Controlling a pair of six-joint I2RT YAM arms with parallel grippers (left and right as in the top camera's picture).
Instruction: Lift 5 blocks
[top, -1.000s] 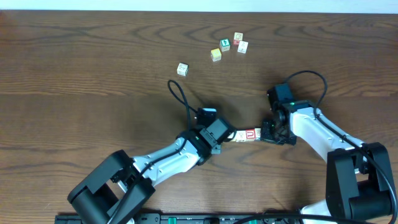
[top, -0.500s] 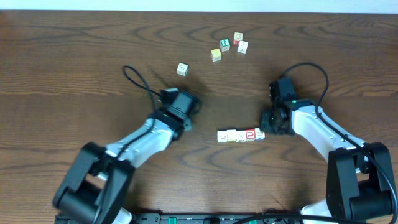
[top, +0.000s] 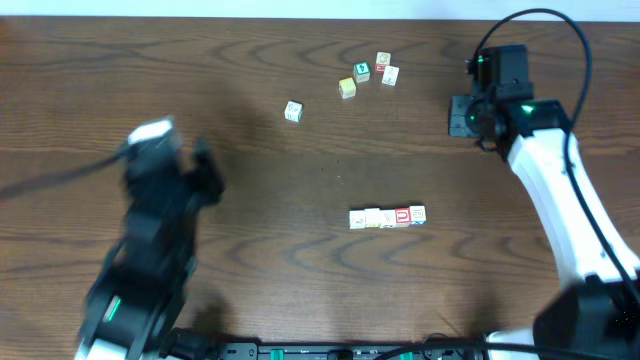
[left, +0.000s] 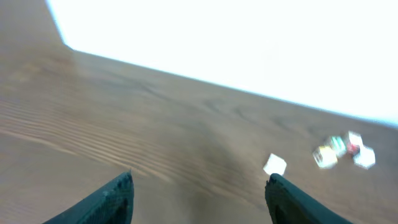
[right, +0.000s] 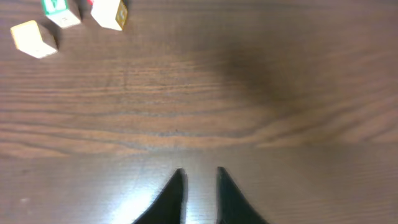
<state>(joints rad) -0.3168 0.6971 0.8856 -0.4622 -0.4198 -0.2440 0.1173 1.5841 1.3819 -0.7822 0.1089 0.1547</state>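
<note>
The five blocks (top: 387, 217) lie in a tight row, end to end and touching, just below and right of the middle of the overhead frame, flat on the table (top: 250, 260). The red-faced block (top: 402, 215) sits second from the row's right end. Nobody has hold of them!

The right gripper (top: 463, 114) hangs in the upper right, well apart from the row. Its wrist view shows the fingers (right: 174, 190) parted only a sliver, with nothing between. The left gripper (left: 199, 180) is well over to the left of the row, a blur from above, fingers spread wide and bare over the wood.

Here's the danger, as I judge it. A five-long row probably has to be squeezed from both ends, and loose cubes buckle. Push off-line or unevenly and the middle pops out, or the row bows and scatters. A finger arriving low could nudge one end and break the line before any squeeze starts. Lift one side sooner than the other and the chain hinges and drops.

And watch the loose cubes (top: 368, 74) clustered at top centre, plus the lone cube (top: 293, 111) to their left. They're decoys, wrong targets if an arm drifts up there.
</note>
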